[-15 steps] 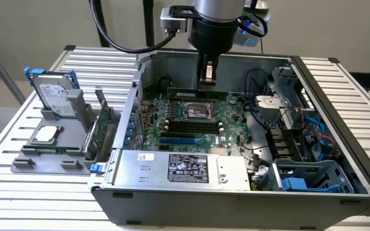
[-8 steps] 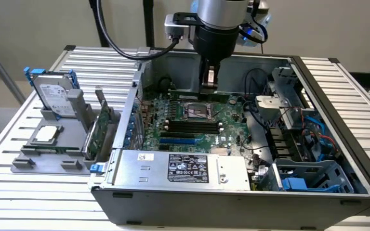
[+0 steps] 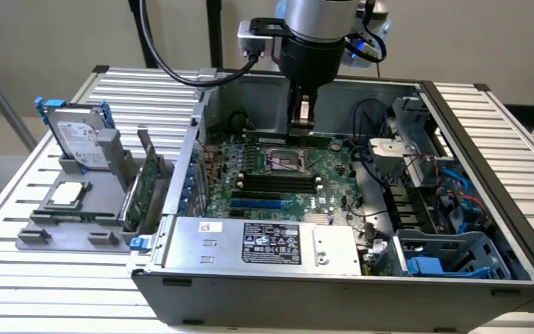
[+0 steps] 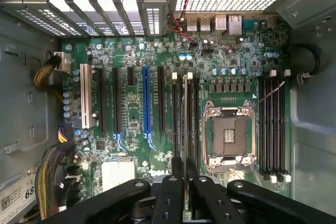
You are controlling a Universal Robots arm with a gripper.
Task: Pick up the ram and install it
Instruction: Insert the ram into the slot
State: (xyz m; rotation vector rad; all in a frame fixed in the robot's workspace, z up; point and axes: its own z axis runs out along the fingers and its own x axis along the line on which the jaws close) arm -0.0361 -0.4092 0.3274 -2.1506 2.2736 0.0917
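Observation:
The ram [image 3: 272, 136] is a thin green stick held level over the motherboard [image 3: 332, 174] inside the open computer case. My gripper [image 3: 300, 126] comes down from above and is shut on the stick's middle. In the wrist view the ram [image 4: 185, 124] shows edge-on as a thin line running out from between my black fingers [image 4: 172, 187]. There my gripper [image 4: 185, 170] sits over the black memory slots [image 4: 177, 108] beside the CPU socket [image 4: 229, 135]. I cannot tell whether the stick touches a slot.
A second bank of black slots [image 4: 273, 129] lies on the socket's other side, and a blue slot [image 4: 146, 98] sits among the expansion slots. The power supply [image 3: 258, 243] fills the case front, with cables and a drive cage [image 3: 434, 188] on the exterior view's right. A holder [image 3: 86, 202] on the exterior view's left carries a hard drive [image 3: 77, 139] and a green card [image 3: 147, 188].

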